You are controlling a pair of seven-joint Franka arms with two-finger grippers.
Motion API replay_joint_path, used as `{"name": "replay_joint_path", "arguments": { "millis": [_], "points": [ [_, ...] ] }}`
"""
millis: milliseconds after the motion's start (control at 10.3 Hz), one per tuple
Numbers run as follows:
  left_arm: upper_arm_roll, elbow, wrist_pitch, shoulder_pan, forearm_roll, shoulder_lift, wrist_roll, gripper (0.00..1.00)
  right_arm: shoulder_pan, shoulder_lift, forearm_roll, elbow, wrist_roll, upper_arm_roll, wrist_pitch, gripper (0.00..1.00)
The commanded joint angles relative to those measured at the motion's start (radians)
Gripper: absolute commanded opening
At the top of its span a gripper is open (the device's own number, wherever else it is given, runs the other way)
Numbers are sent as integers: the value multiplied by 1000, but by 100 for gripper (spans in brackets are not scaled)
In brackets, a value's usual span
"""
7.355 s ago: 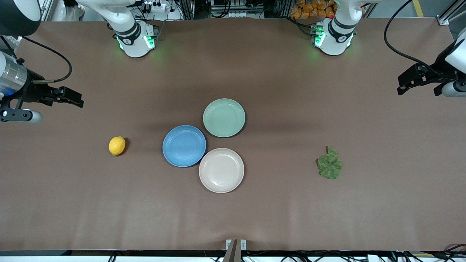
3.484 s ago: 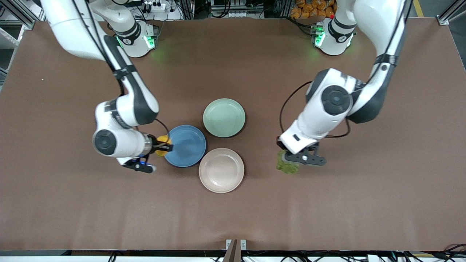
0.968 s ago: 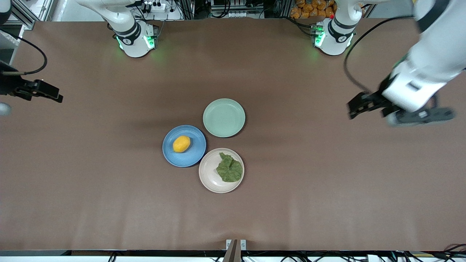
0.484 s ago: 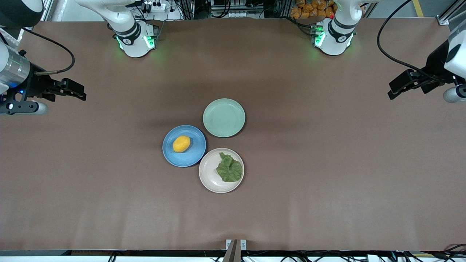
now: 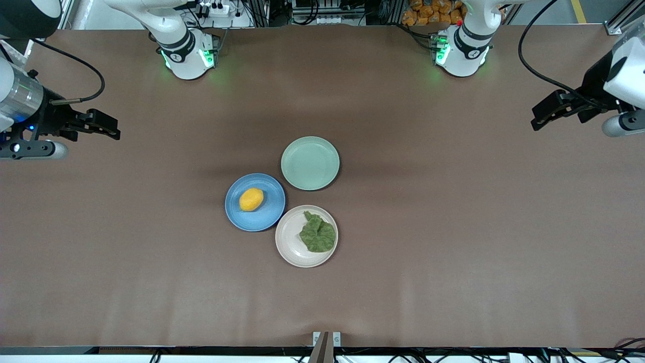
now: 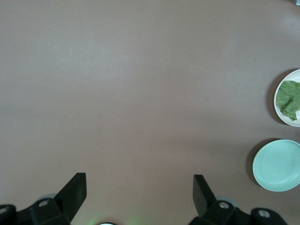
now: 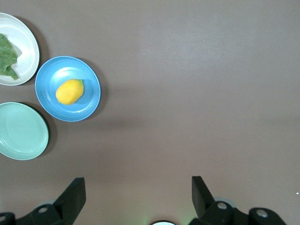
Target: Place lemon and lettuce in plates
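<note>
Three plates sit clustered mid-bench, rims touching or nearly so. The mint-green plate [image 5: 310, 163] lies farthest from the front camera and holds nothing. The blue plate [image 5: 255, 202] carries the lemon [image 5: 251, 199], lying on its side near the centre. The cream-white plate [image 5: 306, 235], nearest the front edge, carries the lettuce [image 5: 317, 234], spread over the half toward my left arm's end.

The bench [image 5: 453, 262] is a plain brown mat with faint creases near the front edge. Along the edge where my bases stand, cables, power strips and a bag of orange fruit [image 5: 428, 11] crowd the background.

My right gripper [image 5: 103, 127] hangs over the bench edge at the right arm's end, fingers [image 7: 75, 193] spread wide and holding nothing. My left gripper [image 5: 546, 109] hangs over the edge at the left arm's end, fingers [image 6: 77, 186] likewise parted and bare. Both arms wait well apart from the plates, with open mat between them and the cluster on every side.
</note>
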Motion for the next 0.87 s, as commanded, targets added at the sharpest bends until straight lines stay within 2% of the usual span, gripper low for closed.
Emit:
{"name": "replay_joint_path", "arguments": {
  "millis": [0, 774],
  "points": [
    [33, -21, -10, -14, -3, -23, 55, 100, 5, -16, -11, -15, -3, -3, 6, 100],
    [38, -81, 47, -11, 21, -25, 64, 100, -1, -16, -11, -17, -3, -1, 1, 100]
  ]
}}
